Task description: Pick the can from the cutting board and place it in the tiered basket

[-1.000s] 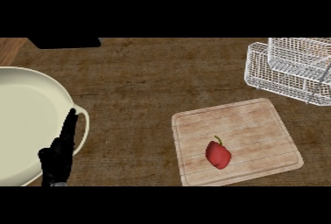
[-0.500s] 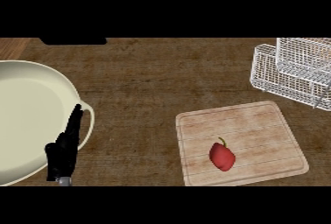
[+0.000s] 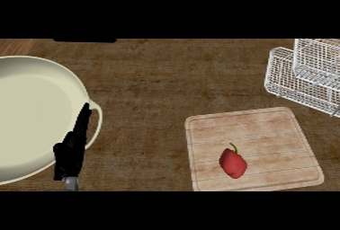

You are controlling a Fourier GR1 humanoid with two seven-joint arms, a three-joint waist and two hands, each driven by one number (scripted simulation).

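A light wooden cutting board [image 3: 266, 130] lies on the counter at the lower right. On it rests a red pepper [image 3: 233, 162] with a small green stem; no can shows anywhere. The white wire tiered basket [image 3: 306, 74] stands at the upper right, partly cut off by the edge. My left hand [image 3: 72, 148] is seen edge-on at the lower left, fingers straight and pointing up, over the rim of the cream pot. It holds nothing. My right hand is out of view.
A large cream pot [image 3: 26, 112] with a side handle fills the left side. A dark object [image 3: 85, 40] sits at the far top edge. Brown wooden counter [image 3: 166, 81] stretches between the pot and the board.
The whole scene has shifted rightward in the view: pot, board and basket all sit further right. My left hand stays straight and low at the left.
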